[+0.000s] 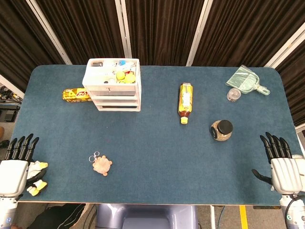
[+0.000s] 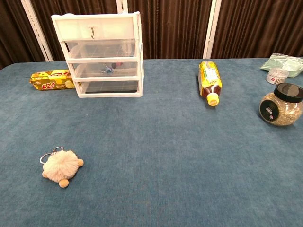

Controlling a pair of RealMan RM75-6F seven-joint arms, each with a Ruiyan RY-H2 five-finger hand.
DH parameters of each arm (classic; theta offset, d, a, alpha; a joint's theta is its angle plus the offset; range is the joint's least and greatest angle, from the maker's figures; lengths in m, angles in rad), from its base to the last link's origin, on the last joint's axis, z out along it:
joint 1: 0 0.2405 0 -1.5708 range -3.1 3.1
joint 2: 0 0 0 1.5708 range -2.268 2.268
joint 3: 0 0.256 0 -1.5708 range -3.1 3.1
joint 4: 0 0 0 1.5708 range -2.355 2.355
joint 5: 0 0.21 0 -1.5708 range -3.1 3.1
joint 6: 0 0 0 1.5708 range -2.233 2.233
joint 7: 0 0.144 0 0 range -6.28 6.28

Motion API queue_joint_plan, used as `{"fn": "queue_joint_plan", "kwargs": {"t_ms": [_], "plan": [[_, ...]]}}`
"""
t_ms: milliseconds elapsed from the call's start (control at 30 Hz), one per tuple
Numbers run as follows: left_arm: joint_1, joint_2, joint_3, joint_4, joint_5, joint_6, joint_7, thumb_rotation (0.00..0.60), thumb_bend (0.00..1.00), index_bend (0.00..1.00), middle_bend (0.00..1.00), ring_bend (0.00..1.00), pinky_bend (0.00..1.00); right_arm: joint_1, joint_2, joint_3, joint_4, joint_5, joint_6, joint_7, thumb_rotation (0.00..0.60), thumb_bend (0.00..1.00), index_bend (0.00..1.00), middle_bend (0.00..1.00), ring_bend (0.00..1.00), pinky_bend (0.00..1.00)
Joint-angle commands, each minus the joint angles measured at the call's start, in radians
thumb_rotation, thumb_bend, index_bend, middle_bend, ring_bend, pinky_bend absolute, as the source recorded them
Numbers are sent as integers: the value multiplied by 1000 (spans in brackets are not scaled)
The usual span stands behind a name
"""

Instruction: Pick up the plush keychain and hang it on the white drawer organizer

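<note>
From the head view, the plush keychain (image 1: pixel 102 165) lies on the blue table (image 1: pixel 157 157), near its front edge, apart from the left hand (image 1: pixel 19 164), which is empty with fingers straight. The right hand (image 1: pixel 281 162) is likewise empty, far across. From the chest view, the keychain (image 2: pixel 60 166) lies well in front of the white drawer organizer (image 2: pixel 103 54); neither hand shows.

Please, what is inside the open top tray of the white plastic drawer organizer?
In the head view, the white plastic drawer organizer holds small mixed items on top, including yellow round pieces and a blue one. What lies beneath them is covered.
</note>
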State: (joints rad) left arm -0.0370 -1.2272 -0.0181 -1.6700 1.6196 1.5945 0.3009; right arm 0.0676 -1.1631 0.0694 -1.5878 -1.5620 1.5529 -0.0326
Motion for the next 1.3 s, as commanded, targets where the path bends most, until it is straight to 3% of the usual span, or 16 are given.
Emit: {"fn": "queue_joint_plan", "kwargs": {"t_ms": [33,1167,1233,1300], "plan": [[0,0,0,0,0,0,0,600,22,0,0,0,0,0,0,0,-1,0,0,1,600,5,0,0,0,0],[-31,-6,-8,6,-2,-44,35,600,22,0,7,1,6,-9,11,1,-6,9,6,14,600,6,0,0,0,0],[-49,-7,-24,13,0,-56,58,600,28,36,168,123,123,-9,11,0,-7,7,7,13,600,6,0,0,0,0],[-72,-9,-46,14,-10,-74,76,600,41,165,495,394,356,-10,12,0,-8,7,8,13,600,6,0,0,0,0]]}}
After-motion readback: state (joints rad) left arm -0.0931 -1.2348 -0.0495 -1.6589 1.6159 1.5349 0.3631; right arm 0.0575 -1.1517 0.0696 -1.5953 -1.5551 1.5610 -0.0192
